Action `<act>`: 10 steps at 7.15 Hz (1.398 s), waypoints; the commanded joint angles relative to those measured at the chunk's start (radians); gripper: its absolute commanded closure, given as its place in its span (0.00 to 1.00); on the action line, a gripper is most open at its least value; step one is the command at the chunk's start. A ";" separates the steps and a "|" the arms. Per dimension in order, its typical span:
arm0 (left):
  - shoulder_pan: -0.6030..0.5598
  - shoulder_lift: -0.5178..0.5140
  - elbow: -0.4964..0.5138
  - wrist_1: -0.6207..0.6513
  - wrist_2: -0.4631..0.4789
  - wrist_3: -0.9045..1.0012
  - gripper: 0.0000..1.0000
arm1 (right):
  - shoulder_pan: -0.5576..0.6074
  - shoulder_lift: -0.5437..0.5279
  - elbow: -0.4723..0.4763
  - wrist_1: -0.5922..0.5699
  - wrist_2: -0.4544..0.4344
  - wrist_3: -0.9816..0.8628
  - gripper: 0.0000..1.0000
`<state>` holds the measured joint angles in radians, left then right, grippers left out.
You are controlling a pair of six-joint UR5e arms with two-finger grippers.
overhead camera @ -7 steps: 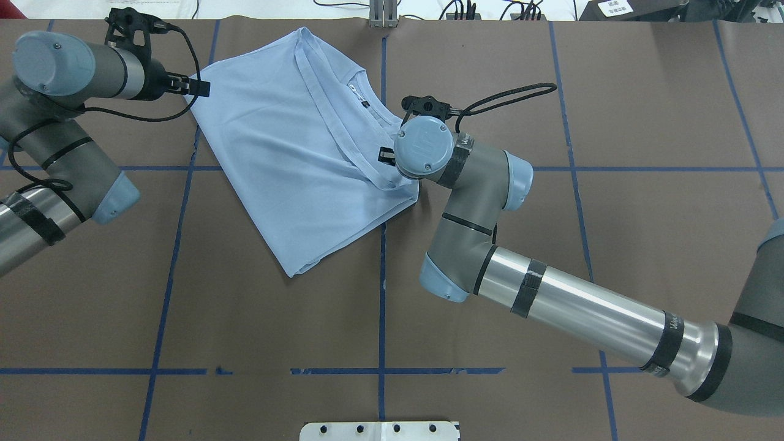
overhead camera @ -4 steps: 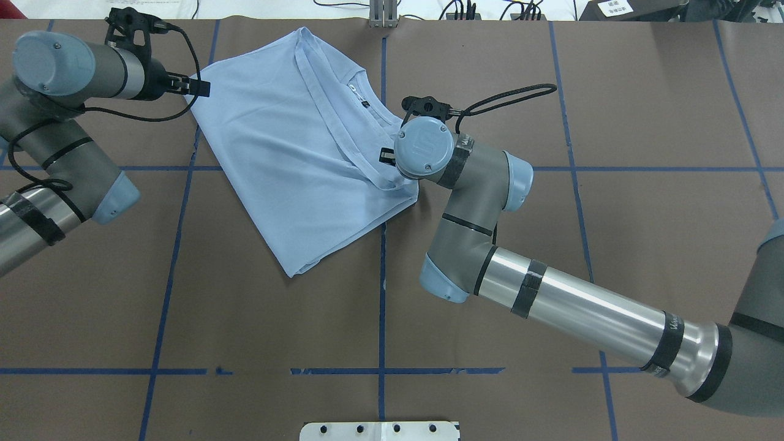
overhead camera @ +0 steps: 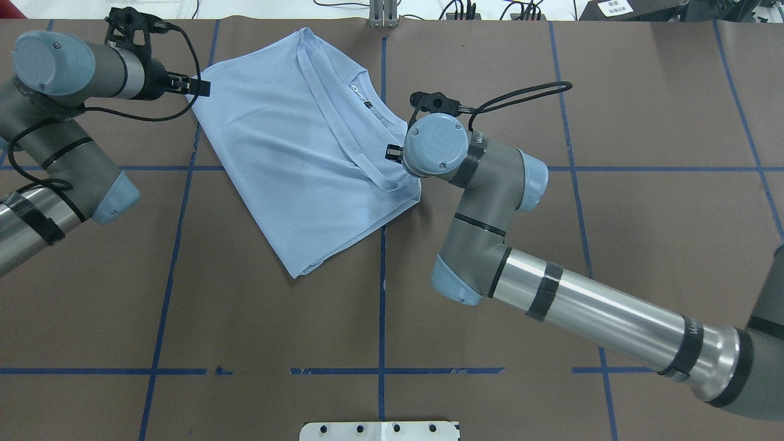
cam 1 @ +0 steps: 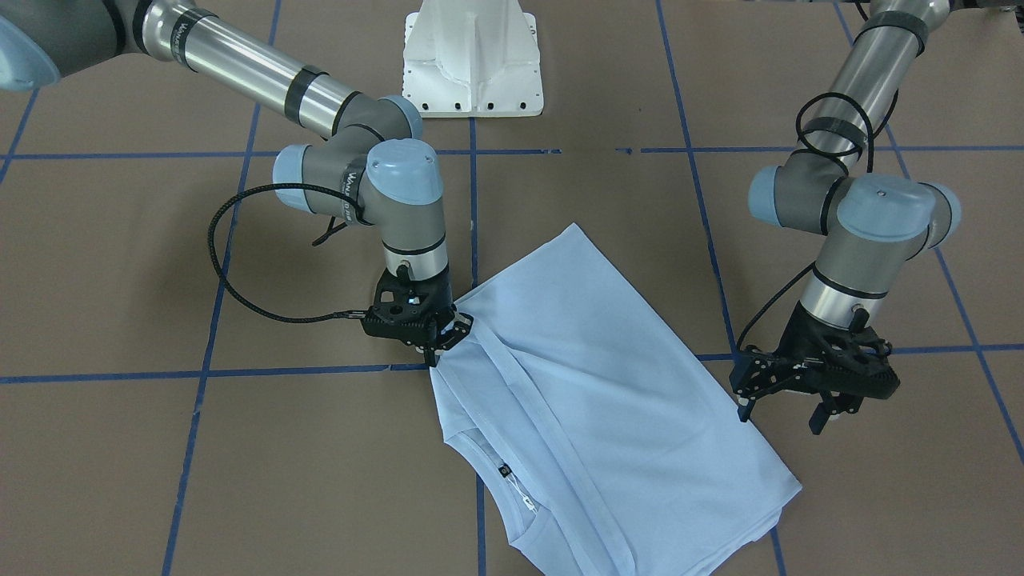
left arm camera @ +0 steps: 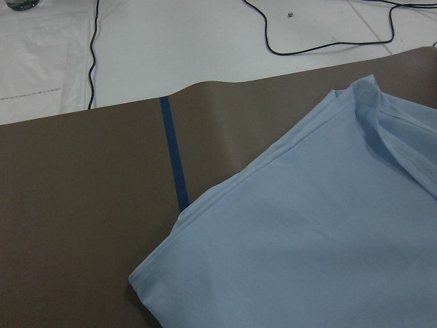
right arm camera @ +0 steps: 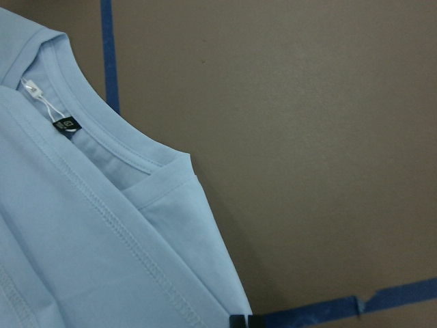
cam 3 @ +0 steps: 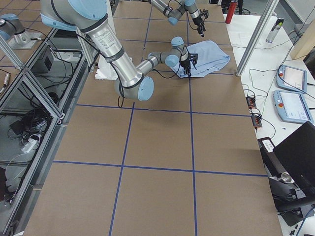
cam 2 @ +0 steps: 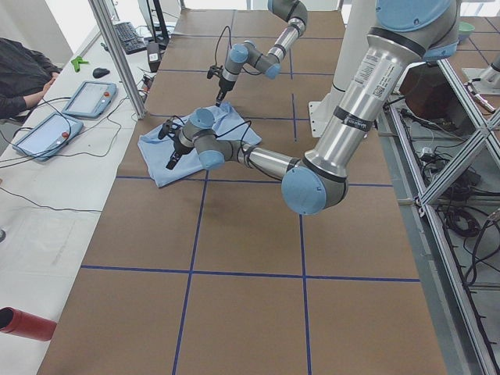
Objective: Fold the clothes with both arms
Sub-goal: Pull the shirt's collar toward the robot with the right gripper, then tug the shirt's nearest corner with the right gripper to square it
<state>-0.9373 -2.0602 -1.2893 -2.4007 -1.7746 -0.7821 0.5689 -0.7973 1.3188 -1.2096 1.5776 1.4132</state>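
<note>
Brown table (cam 1: 160,280) crossed by blue tape (cam 1: 240,372), white bench (cam 2: 39,226) alongside; right gripper (cam 1: 436,346) pinches the T-shirt (cam 1: 600,384), left gripper (cam 1: 780,412) spread apart.

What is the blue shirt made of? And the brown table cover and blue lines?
The shirt looks like soft, thin knit cloth, maybe cotton: it folds limply and shows stitched seams. The brown cover looks like matte paper or thin sheet; its far edge ripples. The blue lines look like sticky tape, with a ragged tear.
</note>
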 commanded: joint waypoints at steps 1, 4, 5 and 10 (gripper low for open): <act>0.002 0.000 0.001 0.000 0.000 0.000 0.00 | -0.045 -0.202 0.271 -0.031 -0.022 0.009 1.00; 0.003 0.000 0.001 0.000 0.000 0.001 0.00 | -0.344 -0.441 0.639 -0.171 -0.254 0.131 1.00; 0.003 -0.001 -0.001 0.000 0.000 0.001 0.00 | -0.421 -0.485 0.664 -0.171 -0.330 0.154 1.00; 0.003 -0.002 -0.002 0.000 0.000 0.001 0.00 | -0.460 -0.530 0.746 -0.172 -0.331 0.097 0.00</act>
<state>-0.9342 -2.0616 -1.2912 -2.4007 -1.7748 -0.7809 0.0764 -1.3370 2.0451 -1.3822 1.1875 1.6021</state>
